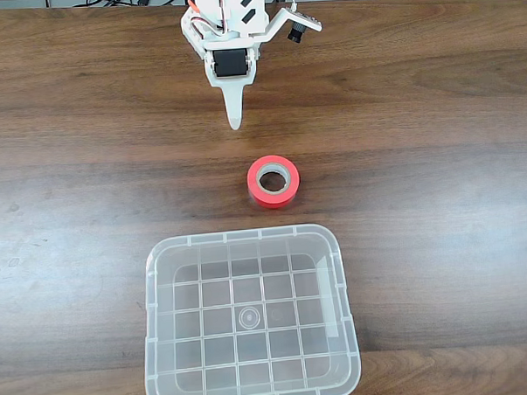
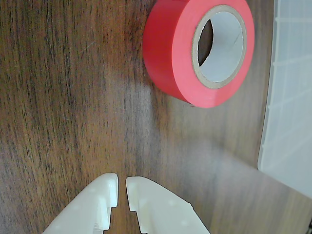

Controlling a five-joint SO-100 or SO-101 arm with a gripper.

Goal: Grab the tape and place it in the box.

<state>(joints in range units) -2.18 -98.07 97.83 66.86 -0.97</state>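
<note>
Here the dark wood-grain table (image 1: 87,170) carries the tape (image 1: 273,181) between the box (image 1: 249,316) and the closed, empty claw (image 2: 122,187)

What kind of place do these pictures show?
Probably a desk or a hobby workbench, not a factory: a wood-grain table, dark cables at its far edge, and a small white pincer near a tape and a clear box.

Bright, even light, both views sharp; pale glare streaks the wooden table (image 2: 146,126) in the wrist view.
</note>
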